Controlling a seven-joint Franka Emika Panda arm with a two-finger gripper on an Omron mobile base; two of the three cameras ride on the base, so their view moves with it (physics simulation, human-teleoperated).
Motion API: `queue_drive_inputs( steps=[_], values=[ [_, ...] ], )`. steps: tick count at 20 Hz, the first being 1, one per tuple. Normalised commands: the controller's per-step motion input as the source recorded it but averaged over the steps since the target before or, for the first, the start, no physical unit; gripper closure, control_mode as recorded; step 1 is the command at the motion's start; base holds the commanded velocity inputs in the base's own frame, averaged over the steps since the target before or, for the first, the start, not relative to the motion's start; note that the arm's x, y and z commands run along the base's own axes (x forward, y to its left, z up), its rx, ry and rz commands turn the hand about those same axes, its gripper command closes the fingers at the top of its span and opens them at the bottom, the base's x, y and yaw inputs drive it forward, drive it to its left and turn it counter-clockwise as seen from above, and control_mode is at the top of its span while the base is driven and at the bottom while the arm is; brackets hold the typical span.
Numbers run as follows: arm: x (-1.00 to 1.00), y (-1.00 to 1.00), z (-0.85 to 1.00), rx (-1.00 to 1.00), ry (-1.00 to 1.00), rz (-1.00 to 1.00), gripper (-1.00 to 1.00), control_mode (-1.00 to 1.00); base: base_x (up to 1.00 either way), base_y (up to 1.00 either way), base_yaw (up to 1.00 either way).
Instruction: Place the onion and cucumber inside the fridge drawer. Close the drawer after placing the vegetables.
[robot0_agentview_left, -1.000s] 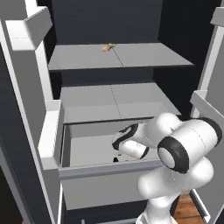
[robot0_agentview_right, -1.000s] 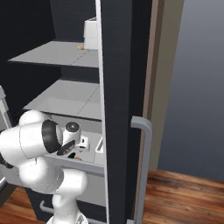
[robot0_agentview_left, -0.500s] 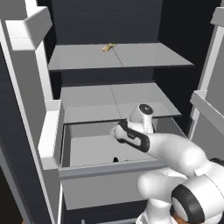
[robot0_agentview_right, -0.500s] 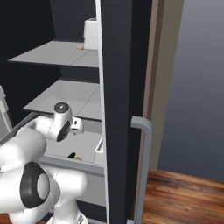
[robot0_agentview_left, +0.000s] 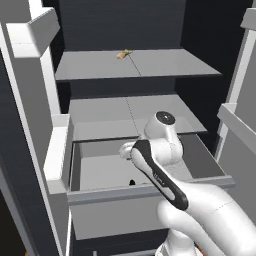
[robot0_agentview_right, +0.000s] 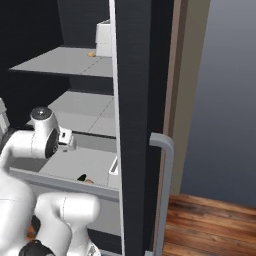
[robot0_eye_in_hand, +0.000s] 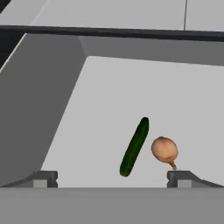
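Base views flanking the fridge drawer (robot0_agentview_left: 150, 220); hand view close inside.

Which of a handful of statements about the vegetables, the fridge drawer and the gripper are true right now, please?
1. The cucumber lies on the floor of the fridge drawer. True.
2. The onion sits on the upper shelf. False: it lies in the drawer, beside the cucumber.
3. The fridge drawer is pushed shut. False: it stands pulled out.
4. The gripper is open and holds nothing. True.
5. The onion rests on top of the cucumber. False: the two lie side by side.
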Motion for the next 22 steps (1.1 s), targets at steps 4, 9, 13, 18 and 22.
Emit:
queue_drive_inputs(
  steps=[4, 9, 13, 18, 22],
  values=[
    [-1.0, 0.69, 0.01, 0.0, 0.0, 0.0, -1.0, -1.0, 0.0, 0.0, 0.0],
    [-0.92, 0.6, 0.06, 0.0, 0.0, 0.0, -1.0, -1.0, 0.0, 0.0, 0.0],
    [-0.59, 0.41, 0.3, 0.0, 0.0, -0.02, -1.0, -1.0, 0.0, 0.0, 0.0],
    [-0.25, 0.28, -0.04, 0.0, 0.06, -0.03, -1.0, -1.0, 0.0, 0.0, 0.0],
    [0.0, 0.19, -0.38, 0.0, 0.08, -0.02, -1.0, -1.0, 0.0, 0.0, 0.0]
  ],
)
